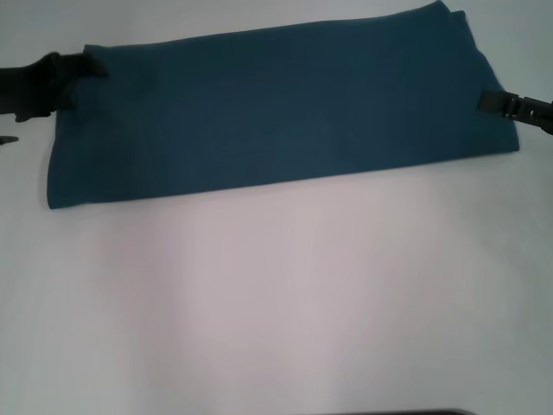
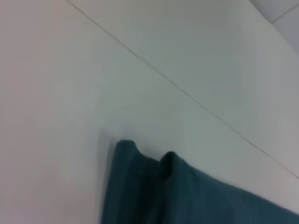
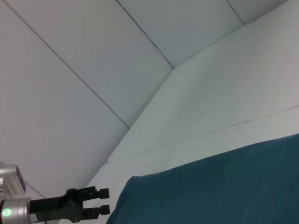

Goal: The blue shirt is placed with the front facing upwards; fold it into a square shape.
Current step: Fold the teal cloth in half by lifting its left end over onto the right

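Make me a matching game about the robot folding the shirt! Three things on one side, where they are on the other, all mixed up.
Things:
1. blue shirt
2. left gripper
3. right gripper

Places:
A. at the shirt's right edge in the head view
B. at the shirt's far left corner in the head view
C. lying as a long folded band across the far part of the white table

Pairs: 1-C, 2-B, 3-A
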Motion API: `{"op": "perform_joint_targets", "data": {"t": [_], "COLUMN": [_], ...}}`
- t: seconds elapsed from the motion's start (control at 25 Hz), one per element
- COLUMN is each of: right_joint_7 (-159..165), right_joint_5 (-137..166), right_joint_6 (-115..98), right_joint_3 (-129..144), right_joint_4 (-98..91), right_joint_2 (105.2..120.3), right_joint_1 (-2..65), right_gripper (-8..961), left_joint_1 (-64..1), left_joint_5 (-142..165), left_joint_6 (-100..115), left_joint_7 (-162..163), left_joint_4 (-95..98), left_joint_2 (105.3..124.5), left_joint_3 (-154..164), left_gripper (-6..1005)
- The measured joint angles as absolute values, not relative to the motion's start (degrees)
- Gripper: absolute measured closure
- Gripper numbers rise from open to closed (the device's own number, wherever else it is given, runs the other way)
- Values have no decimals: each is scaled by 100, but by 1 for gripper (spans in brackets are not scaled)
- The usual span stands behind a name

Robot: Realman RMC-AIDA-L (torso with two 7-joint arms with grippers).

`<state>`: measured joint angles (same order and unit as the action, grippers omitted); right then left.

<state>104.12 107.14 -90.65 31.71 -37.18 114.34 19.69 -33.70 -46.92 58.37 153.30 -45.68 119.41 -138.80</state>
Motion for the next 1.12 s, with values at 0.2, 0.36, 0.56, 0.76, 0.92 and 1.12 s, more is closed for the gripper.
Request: {"op": "perform_joint_targets", "data": {"t": [0.2,0.36,0.56,0.76,0.92,1.12], "right_joint_7": [10420,10421,10423,10425,10438,10441], "right_joint_5": [10714,10714,10714,10714,10714,10714], "right_joint_6": [-9071,-9056,-9055,-9071,-9075,-9059], "right_joint_3": [3137,3129,3131,3125,3125,3126], "right_joint_4": [-3717,-3717,-3717,-3717,-3717,-3717], "right_joint_2": [11426,11427,11439,11442,11443,11443], "right_joint_1": [1964,1965,1971,1959,1944,1942], "right_gripper": [85,85,85,85,85,85], "left_joint_1": [-3359,-3311,-3292,-3248,-3235,-3247], "left_joint_5": [-4507,-4431,-4415,-4423,-4446,-4419], "left_joint_6": [5627,5622,5630,5776,5930,6011], "left_joint_7": [15274,15274,15274,15235,15235,15244], "left_joint_4": [-4540,-4588,-4608,-4632,-4638,-4593], "left_joint_2": [11990,11983,11965,11999,12007,12014], "left_joint_3": [-13807,-13807,-13771,-13763,-13763,-13764], "left_gripper": [201,201,202,203,204,203]}}
